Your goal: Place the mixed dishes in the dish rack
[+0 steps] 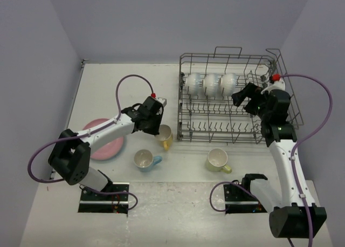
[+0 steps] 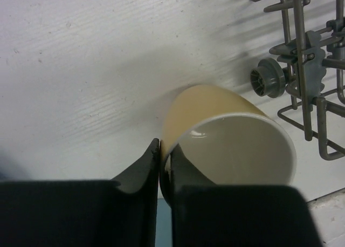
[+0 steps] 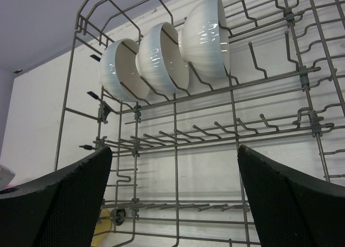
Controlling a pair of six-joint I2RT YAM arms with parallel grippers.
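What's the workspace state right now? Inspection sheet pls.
Surface: white table, loose dishes toward its front.
Job's things: rack holds three bowls on edge. Pink plate on the table, partly hidden; other plates not seen. Yellow mug beside the rack's near corner. Blue mug and green mug on the table in front of the rack.
Clutter: nothing seen.
Grippers: left gripper pinches the yellow mug's rim; right gripper open above the rack.
Cables: purple cables loop above the table on both sides.
Surroundings: lavender walls; nothing else seen.

White table (image 1: 124, 77), lavender walls (image 1: 161, 20)
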